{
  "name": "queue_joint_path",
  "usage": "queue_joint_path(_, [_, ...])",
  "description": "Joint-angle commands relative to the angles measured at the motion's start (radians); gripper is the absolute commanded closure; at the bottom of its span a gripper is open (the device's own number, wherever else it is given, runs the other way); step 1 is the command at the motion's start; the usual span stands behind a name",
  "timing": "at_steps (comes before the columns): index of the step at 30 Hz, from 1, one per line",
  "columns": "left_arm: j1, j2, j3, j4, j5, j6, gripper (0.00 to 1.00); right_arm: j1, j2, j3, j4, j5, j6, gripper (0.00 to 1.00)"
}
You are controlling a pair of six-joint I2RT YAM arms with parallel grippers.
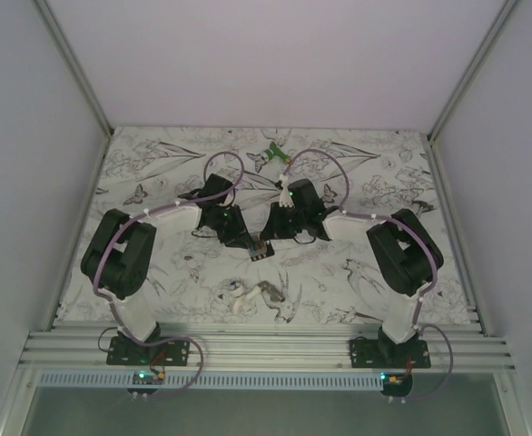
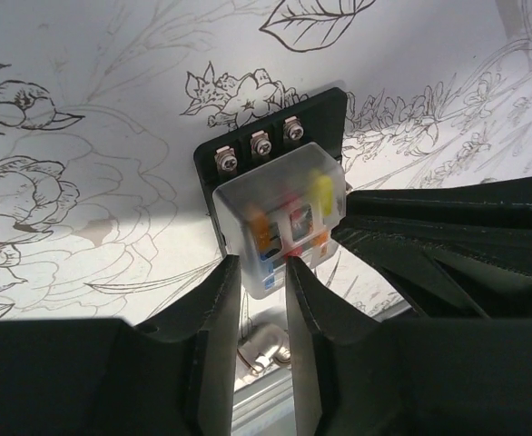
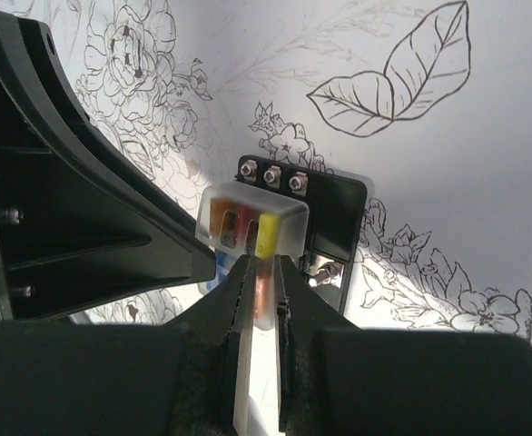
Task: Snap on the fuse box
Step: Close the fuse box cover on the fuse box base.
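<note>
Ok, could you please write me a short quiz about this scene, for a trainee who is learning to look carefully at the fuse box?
1. True or false: a clear cover sits over the coloured fuses of the fuse box.
2. How many screws stand in a row on the black base beside the cover? A: two. B: three. C: five.
3. Fill in the missing word: seen from above, the green object lies ___ from the arm bases than the fuse box does.

Key: 1 true; 2 B; 3 farther.
</note>
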Motion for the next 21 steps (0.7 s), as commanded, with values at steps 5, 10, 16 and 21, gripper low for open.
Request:
queue_joint_path(5, [0.022,0.074,-0.163,-0.030,-0.090,-0.027,0.78,0.090,0.082,0.023,-0.224,0.124,-0.117,0.86])
queue_joint_path(10, [0.015,0.033,-0.161,-0.013,-0.063,-0.031,0.75,0.095,0.021,0.013,-0.209,0.155,-0.136,0.85])
queue_joint_path(16, [0.007,-0.143,-0.144,-0.015,-0.092,-0.002,0.62,0.091,-0.149,0.001,-0.203,0.274,-0.185,0.72])
queue_joint_path(21, [0.020,-0.320,-0.151,-0.050,-0.212,0.065,0.38,0.017,-0.357,-0.056,-0.204,0.484,-0.237,0.55])
